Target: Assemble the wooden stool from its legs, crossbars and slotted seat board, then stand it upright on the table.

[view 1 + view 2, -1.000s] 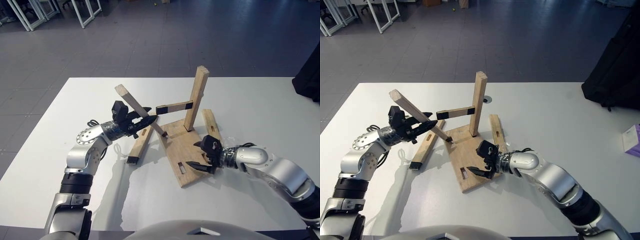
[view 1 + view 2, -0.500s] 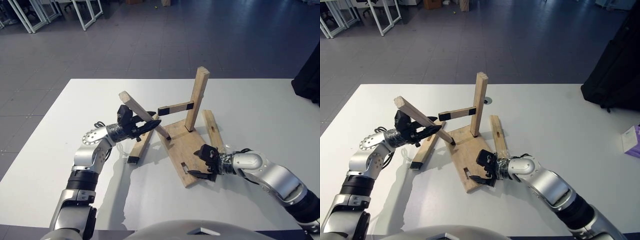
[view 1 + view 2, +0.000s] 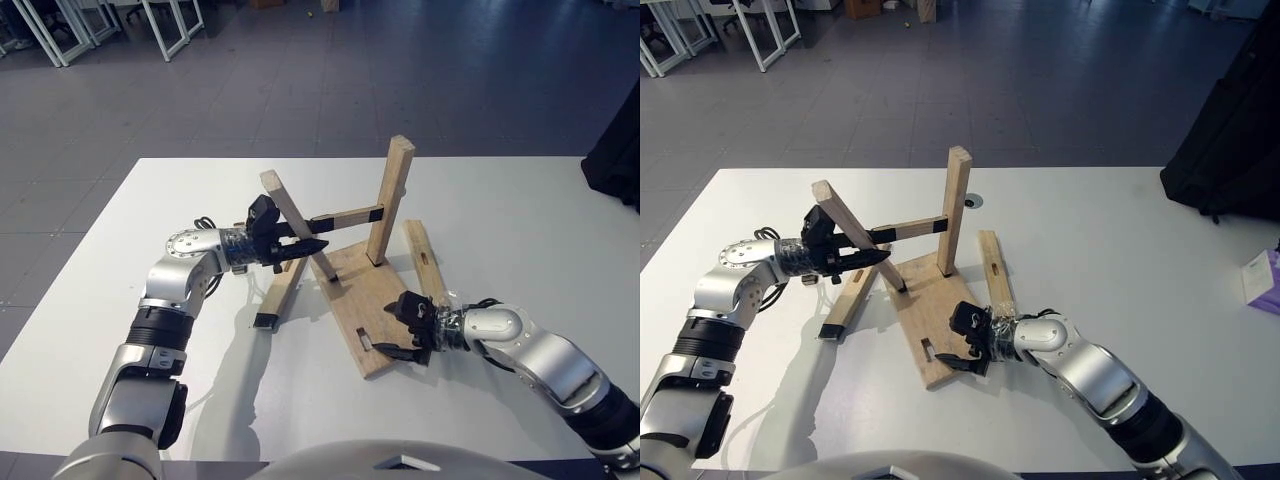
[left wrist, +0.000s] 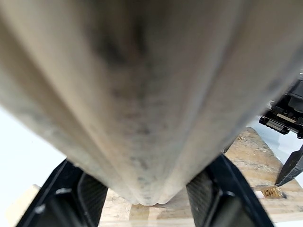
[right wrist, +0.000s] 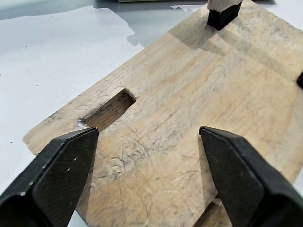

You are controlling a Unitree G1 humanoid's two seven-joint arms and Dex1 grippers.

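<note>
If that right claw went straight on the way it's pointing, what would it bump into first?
Most likely the slotted seat board. The right gripper points, fingers open, down at the board's near end, just beside an empty slot, and nothing seems to lie between it and the wood.

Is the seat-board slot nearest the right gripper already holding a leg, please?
No, the slot near the right gripper is an empty hole in the seat board.
</note>
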